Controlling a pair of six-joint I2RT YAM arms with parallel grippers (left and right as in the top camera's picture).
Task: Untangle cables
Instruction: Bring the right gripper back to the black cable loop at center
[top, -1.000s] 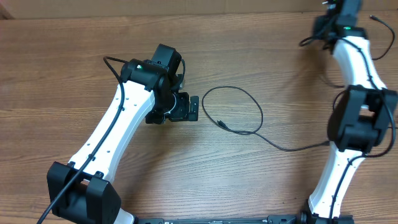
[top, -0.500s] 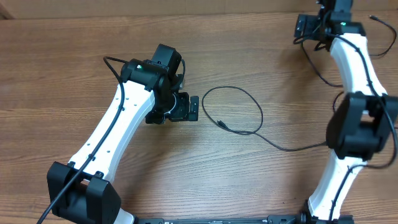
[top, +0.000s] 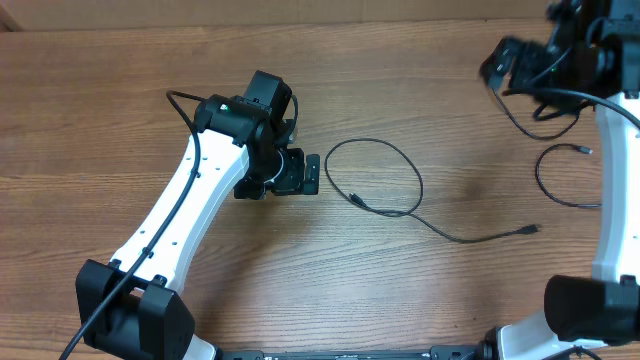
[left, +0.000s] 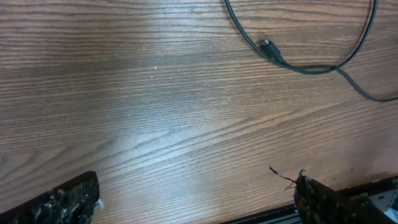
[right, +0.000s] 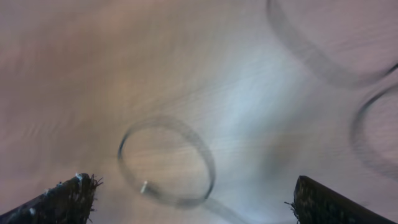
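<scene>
The left hand (top: 312, 173) hangs over the wood with its fingers spread wide and nothing between them; its own camera shows only bare grain in the gap. Just to its right lies the looped cord (top: 372, 140), one round loop with a small plug (top: 356, 198) tucked inside it and a tail running off toward the right arm. The right hand (top: 505, 62) is up near the far right corner, blurred, its fingers also spread and empty. Nearer the front, a second cord (top: 540, 175) curls by the right side, well apart from the loop. A further black line hangs under that hand; I cannot tell whether it is a cord or the arm's wiring.

These cords look light, limp and thin, lying flat, so I'd guess they slide rather than lift. The plug end or the tail looks like the surest place to pinch. The tabletop (top: 100, 120) is open on the left and along the front; its far edge runs close behind the right hand.
</scene>
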